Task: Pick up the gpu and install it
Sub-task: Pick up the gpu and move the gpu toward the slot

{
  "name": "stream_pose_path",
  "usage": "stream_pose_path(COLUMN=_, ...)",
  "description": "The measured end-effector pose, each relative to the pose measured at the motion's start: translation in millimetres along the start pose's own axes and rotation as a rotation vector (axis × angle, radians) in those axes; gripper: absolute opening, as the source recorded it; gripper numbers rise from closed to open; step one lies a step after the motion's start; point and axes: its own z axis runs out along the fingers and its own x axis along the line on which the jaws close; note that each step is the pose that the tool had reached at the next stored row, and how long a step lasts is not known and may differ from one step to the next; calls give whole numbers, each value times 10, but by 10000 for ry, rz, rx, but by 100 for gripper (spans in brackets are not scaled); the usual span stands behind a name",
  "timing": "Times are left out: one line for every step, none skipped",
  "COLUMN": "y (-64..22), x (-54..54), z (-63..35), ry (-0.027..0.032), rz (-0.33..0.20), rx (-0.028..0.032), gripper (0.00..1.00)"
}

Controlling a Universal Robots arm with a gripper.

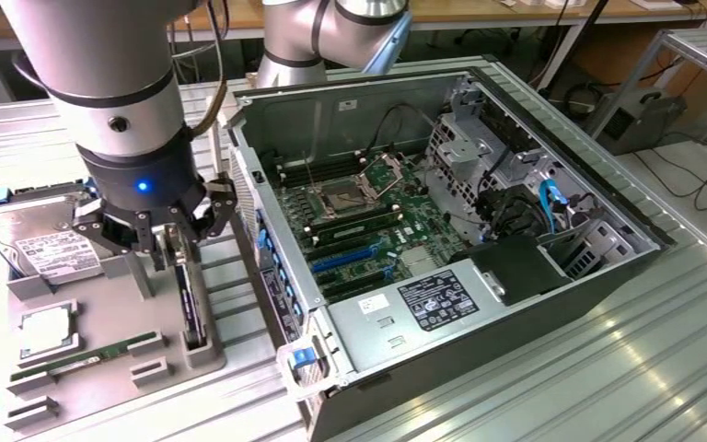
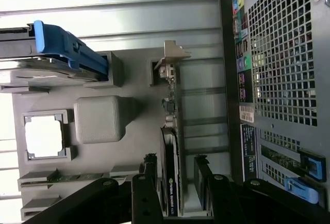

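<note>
Gripper sits low over the grey fixture tray, and from my station I read it as spread: in the wrist view its fingers straddle the gpu with a gap showing on the side toward the computer case. That gpu stands on its long edge in a slot of the tray, not lifted, with its silver bracket at the end away from the gripper. On the same tray I see a hard drive, a processor chip and a memory stick, with the open case just beside the tray on the exterior view's right.
</note>
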Motion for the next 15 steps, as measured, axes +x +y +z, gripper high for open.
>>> stream_pose_path(y=-1, x=1, z=19, ry=13, rz=0, rx=1, gripper=42)
stream_pose_path(y=-2, x=1, z=45, ry=30, rz=1, rx=2, gripper=42)
stream_pose_path(y=-2, x=2, z=62, ry=40, rz=2, rx=2, gripper=42)
stream_pose_path(y=-3, x=2, z=84, ry=53, rz=2, rx=4, gripper=42)
stream_pose_path(y=-4, x=3, z=101, ry=61, rz=3, rx=4, gripper=42)
stream_pose_path(y=-4, x=3, z=118, ry=70, rz=3, rx=4, gripper=42)
stream_pose_path(y=-5, x=4, z=137, ry=79, rz=3, rx=6, gripper=42)
stream_pose_path(y=-7, x=5, z=181, ry=100, rz=4, rx=8, gripper=42)
stream_pose_path(y=-8, x=5, z=200, ry=105, rz=4, rx=8, gripper=42)
stream_pose_path(y=-9, x=6, z=223, ry=110, rz=4, rx=8, gripper=42)
stream_pose_path(y=-10, x=7, z=244, ry=114, rz=4, rx=9, gripper=42)
stream_pose_path(y=-10, x=7, z=264, ry=117, rz=4, rx=9, gripper=42)
stream_pose_path(y=-11, x=8, z=289, ry=120, rz=4, rx=9, gripper=42)
stream_pose_path(y=-12, x=8, z=308, ry=123, rz=5, rx=9, gripper=42)
stream_pose_path(y=-13, x=9, z=329, ry=128, rz=5, rx=10, gripper=42)
